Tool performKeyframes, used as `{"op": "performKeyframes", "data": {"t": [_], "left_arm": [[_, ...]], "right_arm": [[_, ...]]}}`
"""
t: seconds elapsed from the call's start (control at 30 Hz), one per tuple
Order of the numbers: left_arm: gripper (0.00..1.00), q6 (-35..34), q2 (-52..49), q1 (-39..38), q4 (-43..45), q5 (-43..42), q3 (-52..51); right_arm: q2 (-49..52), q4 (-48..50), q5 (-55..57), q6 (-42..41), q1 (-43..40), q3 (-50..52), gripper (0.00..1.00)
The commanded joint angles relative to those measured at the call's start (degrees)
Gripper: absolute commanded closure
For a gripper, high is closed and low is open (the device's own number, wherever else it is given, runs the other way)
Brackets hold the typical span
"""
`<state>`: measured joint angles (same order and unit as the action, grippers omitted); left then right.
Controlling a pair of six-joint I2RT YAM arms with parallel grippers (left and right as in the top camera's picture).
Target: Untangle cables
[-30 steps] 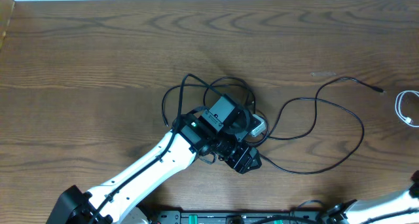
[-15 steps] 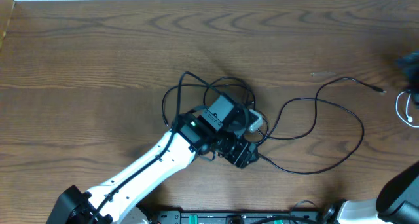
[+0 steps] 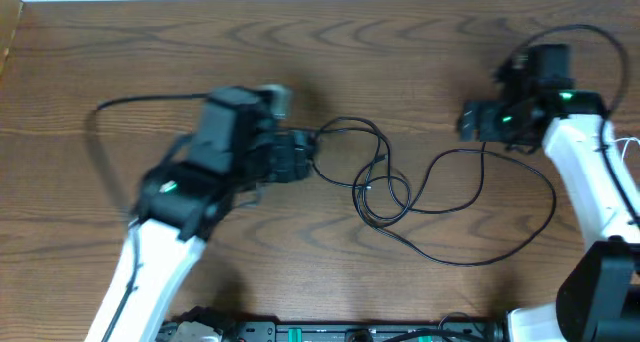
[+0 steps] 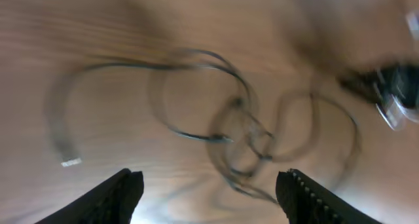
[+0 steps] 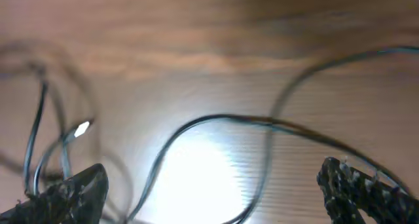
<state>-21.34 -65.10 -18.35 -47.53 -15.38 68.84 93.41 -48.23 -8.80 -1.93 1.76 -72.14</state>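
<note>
The black cables (image 3: 377,185) lie in a loose knot at the table's middle, with one long loop (image 3: 520,217) sweeping out to the right. My left gripper (image 3: 306,155) hovers just left of the knot, blurred, its jaws wide apart and empty. In the left wrist view the tangled cables (image 4: 239,129) lie ahead of the left gripper (image 4: 209,185). My right gripper (image 3: 470,120) is open above the loop's upper end. In the right wrist view a black strand (image 5: 216,122) crosses the table below the right gripper (image 5: 213,181). A white cable (image 3: 628,144) peeks out at the right edge.
The wooden table (image 3: 200,42) stretches bare to the back and left. The right arm (image 3: 590,172) runs down the right side. A black rail with connectors (image 3: 330,332) lines the front edge.
The left arm has risen off the knot and swung left, uncovering the cables. The right arm has come in from the lower right corner to the upper right of the table.
</note>
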Motion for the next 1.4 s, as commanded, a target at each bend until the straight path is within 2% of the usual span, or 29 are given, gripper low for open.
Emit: {"op": "performKeyframes", "data": {"t": [0.0,0.13,0.43,0.67,0.77,0.93,1.0,1.07,1.17,1.37], "left_arm": [[0.29,-1.9,4.8,5.4,-3.5,11.0,0.6],[0.29,-1.9,8.8,9.8,-8.1,14.2,0.6],[0.29,-1.8,10.4,11.0,-12.5,15.0,0.6],[0.29,-1.8,10.4,11.0,-12.7,15.0,0.6],[0.28,-1.8,10.4,11.0,-12.8,15.0,0.6],[0.29,-1.9,10.4,11.0,-12.9,15.0,0.6],[0.29,-1.9,10.4,11.0,-12.9,14.6,0.6],[0.29,-1.9,10.4,11.0,-13.1,14.6,0.6],[0.29,-1.9,10.4,11.0,-13.5,14.6,0.6],[0.29,-1.9,10.4,11.0,-13.7,14.6,0.6]], "right_arm": [[0.5,-0.9,-0.8,7.7,5.2,0.9,0.01],[0.5,-0.5,-0.8,10.9,10.8,2.0,0.01],[0.5,1.2,-0.8,30.8,22.9,9.0,0.01],[0.5,7.7,-0.8,33.7,26.5,16.5,0.01],[0.5,11.3,-0.8,33.7,26.5,19.0,0.04],[0.5,18.2,-0.9,32.4,26.4,21.7,0.19],[0.5,20.4,-0.8,31.1,26.4,22.2,0.33],[0.5,21.9,-0.8,30.1,26.4,22.4,0.56],[0.5,23.8,-0.8,27.3,26.4,22.4,0.99],[-0.4,29.2,3.5,18.9,26.4,20.8,0.99]]}}
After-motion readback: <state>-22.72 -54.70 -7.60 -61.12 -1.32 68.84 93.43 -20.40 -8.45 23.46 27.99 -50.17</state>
